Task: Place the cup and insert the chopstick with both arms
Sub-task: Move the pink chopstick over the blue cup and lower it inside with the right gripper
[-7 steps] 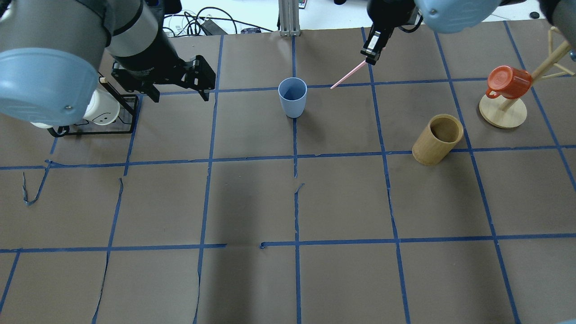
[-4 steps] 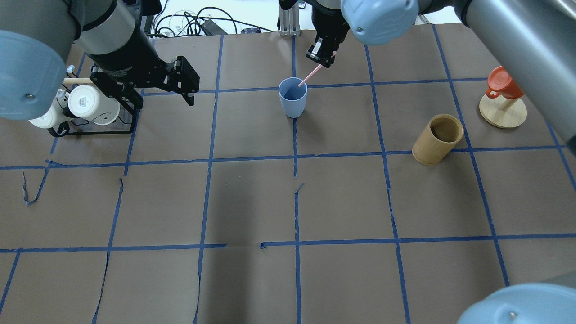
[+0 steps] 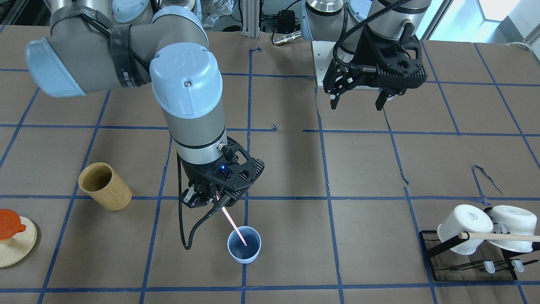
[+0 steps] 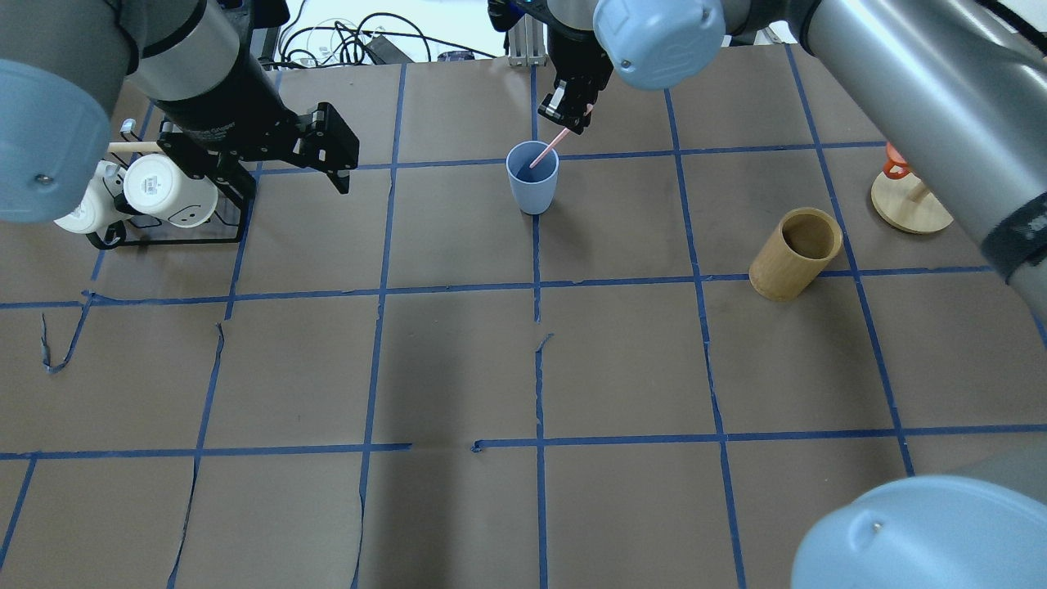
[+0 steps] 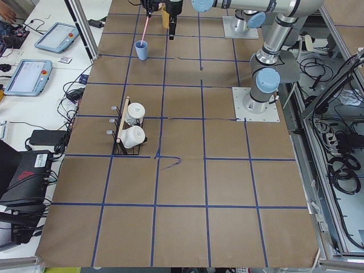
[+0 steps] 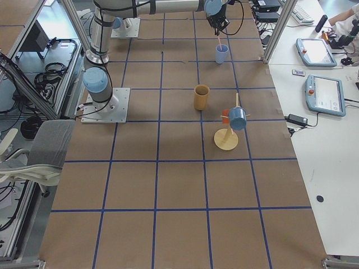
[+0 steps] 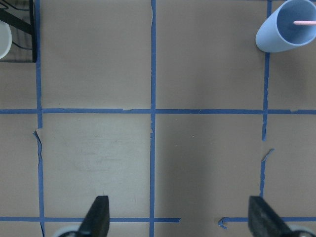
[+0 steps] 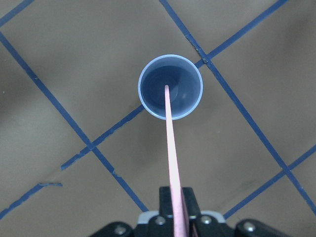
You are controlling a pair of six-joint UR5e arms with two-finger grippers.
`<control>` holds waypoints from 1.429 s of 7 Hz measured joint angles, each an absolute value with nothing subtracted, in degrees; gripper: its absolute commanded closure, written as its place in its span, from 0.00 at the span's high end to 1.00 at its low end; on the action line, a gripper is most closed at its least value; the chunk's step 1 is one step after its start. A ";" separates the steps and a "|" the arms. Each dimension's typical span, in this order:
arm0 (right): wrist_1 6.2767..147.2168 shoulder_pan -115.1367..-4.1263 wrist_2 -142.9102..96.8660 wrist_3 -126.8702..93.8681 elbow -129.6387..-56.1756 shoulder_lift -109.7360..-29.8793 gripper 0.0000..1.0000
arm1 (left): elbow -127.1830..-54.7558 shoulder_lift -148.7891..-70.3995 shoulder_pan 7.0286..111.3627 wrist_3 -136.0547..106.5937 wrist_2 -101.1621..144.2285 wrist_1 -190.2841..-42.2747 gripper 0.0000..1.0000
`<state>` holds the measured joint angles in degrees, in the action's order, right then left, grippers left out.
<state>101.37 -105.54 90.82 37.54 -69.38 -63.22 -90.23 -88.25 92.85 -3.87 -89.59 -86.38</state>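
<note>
The light-blue cup [image 4: 532, 186] stands upright at the far middle of the table, also in the front-facing view [image 3: 244, 255] and the right wrist view [image 8: 190, 96]. My right gripper [image 4: 574, 121] is shut on the upper end of the pale-pink chopstick [image 4: 546, 150] just above and behind the cup. The stick [image 3: 233, 223] slants down and its lower tip is inside the cup's mouth [image 8: 171, 148]. My left gripper [image 4: 294, 182] is open and empty, well to the cup's left, with jaws spread wide [image 3: 356, 105] [image 7: 178, 217].
A tan wooden cylinder cup [image 4: 795, 254] stands to the right of the blue cup. A wooden mug tree [image 4: 909, 204] with an orange mug is at the far right. A black rack with white mugs [image 4: 168, 192] sits at the far left, beside my left gripper.
My right gripper has moved left with the chopstick, from right of the cup to above it, and the tip has entered the cup's mouth. My left gripper has drawn back slightly left.
</note>
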 measured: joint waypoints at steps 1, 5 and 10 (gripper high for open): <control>101.67 -105.55 90.76 37.71 -69.60 -62.55 0.00 | -90.40 -88.20 92.93 -3.87 -89.51 -86.39 1.00; 103.51 -106.59 90.42 36.61 -71.69 -61.49 0.03 | -90.52 -88.13 92.90 -3.92 -89.49 -86.37 1.00; 106.65 -106.78 89.08 29.77 -71.95 -60.21 0.75 | -90.52 -87.99 92.90 -3.95 -89.70 -86.40 1.00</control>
<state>106.65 -106.78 89.08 29.77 -71.95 -60.21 -90.52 -87.99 92.90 -3.95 -89.70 -86.40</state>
